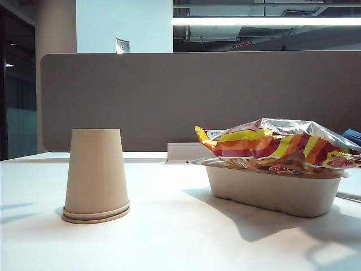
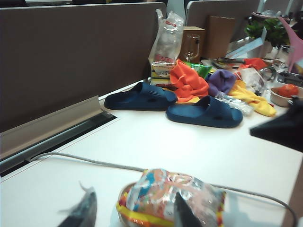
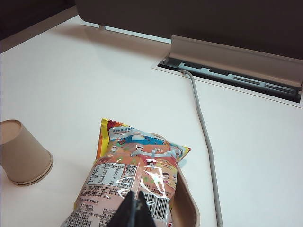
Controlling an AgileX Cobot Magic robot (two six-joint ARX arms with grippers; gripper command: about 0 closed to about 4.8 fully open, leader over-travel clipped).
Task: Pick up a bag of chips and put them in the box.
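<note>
A: White tabletop (image 1: 169,237) fills the lower half of the exterior view, with a grey fabric partition (image 1: 197,96) across the middle and a lit ceiling strip at the upper right. Confirm the workpiece location.

B: The puffy foil bag of chips with red, orange and yellow stripes (image 1: 276,144) lies flat across the shallow oblong beige pulp-fibre box (image 1: 271,192) at centre right of the exterior view. The bag overhangs the rolled rim at both ends and rests on top of it. An upturned tan paper cup (image 1: 96,175) stands at lower left, well apart from the box.

A: Report the right gripper.

B: The right gripper (image 3: 134,212) shows at the bottom centre of the right wrist view. Its dark fingers meet at a point directly over the bag's silver-white printed back. Whether they pinch the foil cannot be determined. A grey cable (image 3: 206,137) runs from the desk slot down the right side of that view, beside the box.

A: Report the left gripper.

B: The left gripper (image 2: 135,210) appears at the bottom edge of the left wrist view. Its two dark fingertips (image 2: 80,213) stand apart, one on each side of the bag's end, with nothing clamped between them. Two dark blue slippers (image 2: 170,104) and a pile of coloured cloths (image 2: 208,85) occupy the upper centre and upper right.
</note>
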